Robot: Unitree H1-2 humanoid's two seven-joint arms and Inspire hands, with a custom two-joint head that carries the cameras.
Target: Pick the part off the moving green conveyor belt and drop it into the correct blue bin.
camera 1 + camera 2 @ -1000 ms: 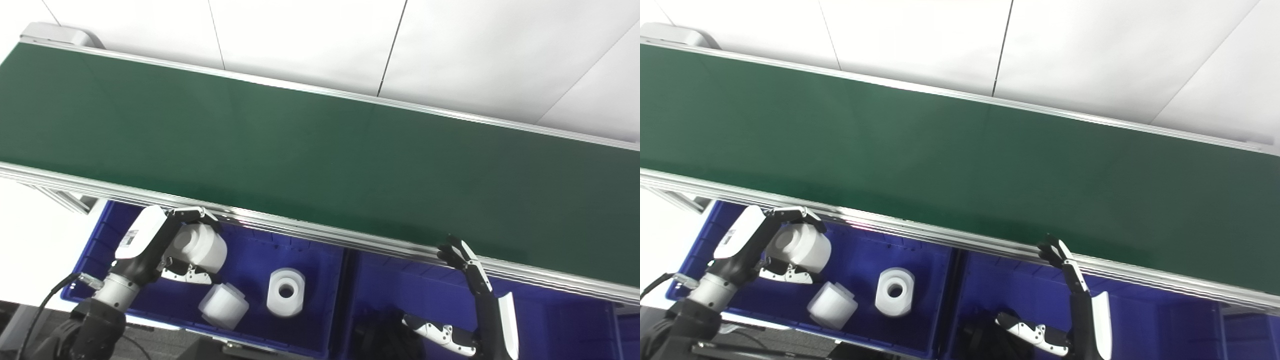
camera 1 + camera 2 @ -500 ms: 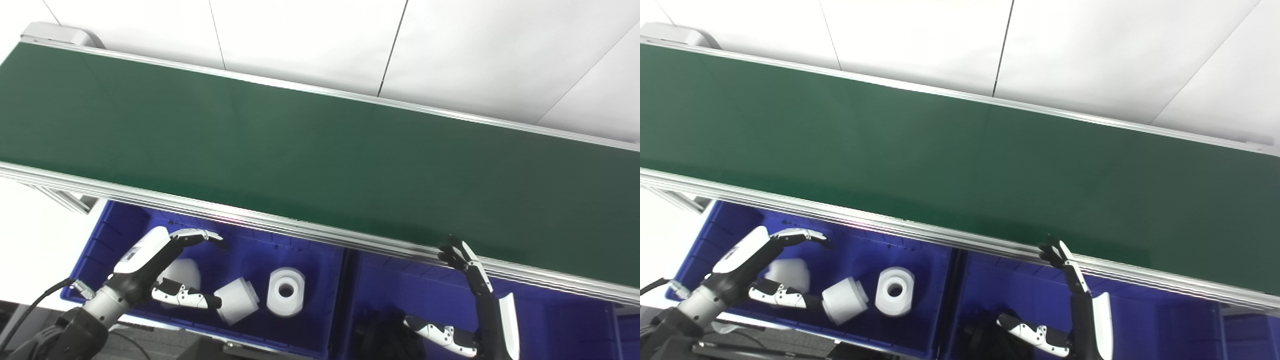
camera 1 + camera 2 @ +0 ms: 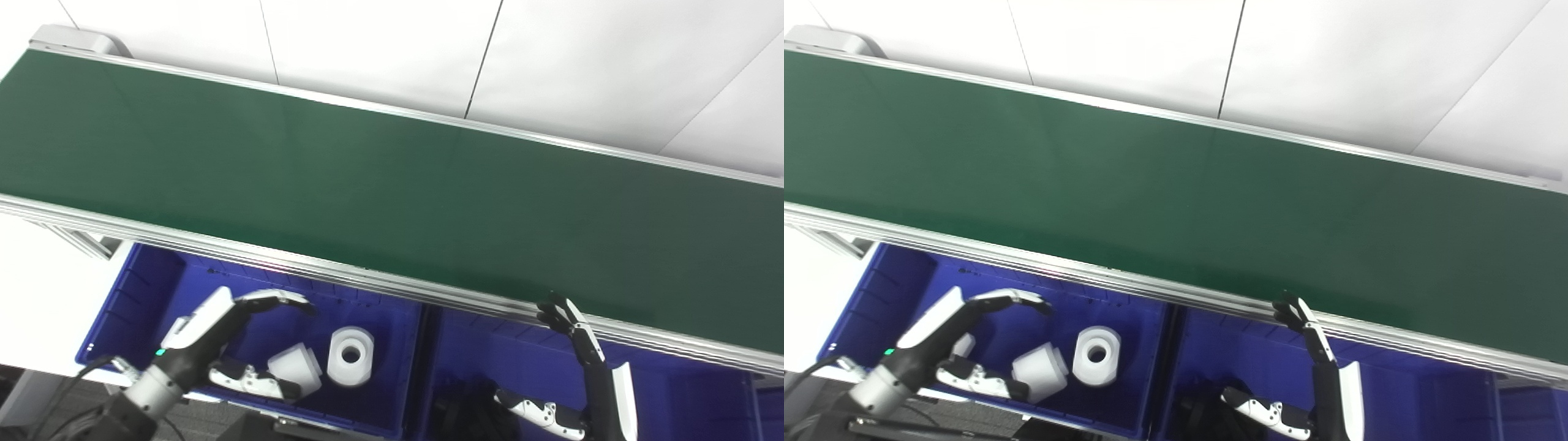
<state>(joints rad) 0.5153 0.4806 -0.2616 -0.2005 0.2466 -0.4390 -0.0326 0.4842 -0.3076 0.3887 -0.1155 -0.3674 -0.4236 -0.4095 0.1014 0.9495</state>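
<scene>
I see three white parts in the left blue bin (image 3: 122,300): a stepped cylinder (image 3: 296,369) lying on its side just past the thumb of my left hand (image 3: 205,343), and a ringed part (image 3: 350,356) standing beside it, farther from those fingers, and a third partly hidden behind my left hand. My left hand hangs over that bin with fingers (image 3: 275,299) partly open, holding nothing. My right hand (image 3: 588,392) stands over the right blue bin (image 3: 686,392), fingers extended, apart and empty, their tips at the near rail of the bare green conveyor belt (image 3: 392,184)
</scene>
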